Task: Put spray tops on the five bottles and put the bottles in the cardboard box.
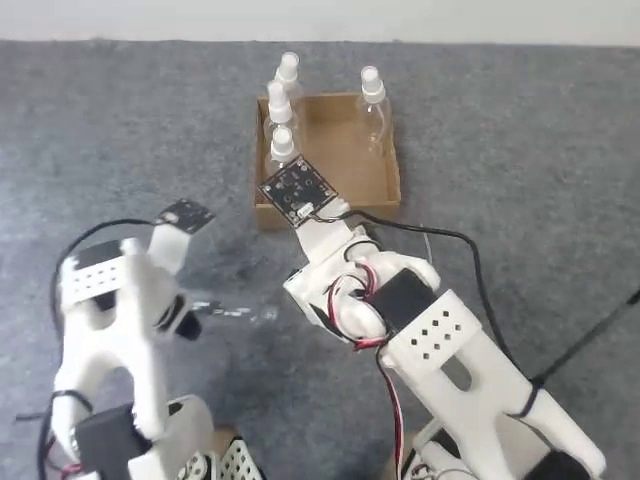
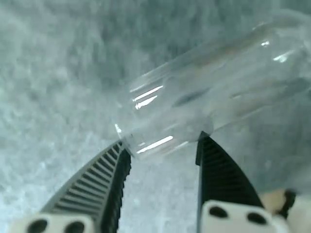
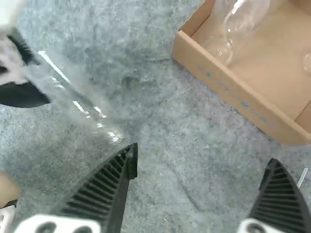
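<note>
A clear bottle [image 2: 209, 92] lies almost on its side just above the grey counter [image 1: 520, 150], clamped near 1 end between the ribbed black fingers of the left end effector [image 2: 164, 143]. The right end effector [image 3: 201, 155] hangs near it with its jaws spread wide and nothing in them, between the bottle and the cardboard box [image 1: 340, 165]. 4 capped bottles [image 1: 372, 95] stand upright in or at the box. To do this step well, the left arm probably needs to hold the bottle steady with its mouth turned toward the right arm, so that a top goes on straight and the slick plastic does not twist in the grip. Whether the neck or the base is the gripped end is hard to tell. The bottle is only faint glints against the counter from above. I cannot tell where its spray top lies, or whether the rearmost capped bottle stands inside the box or behind it.
</note>
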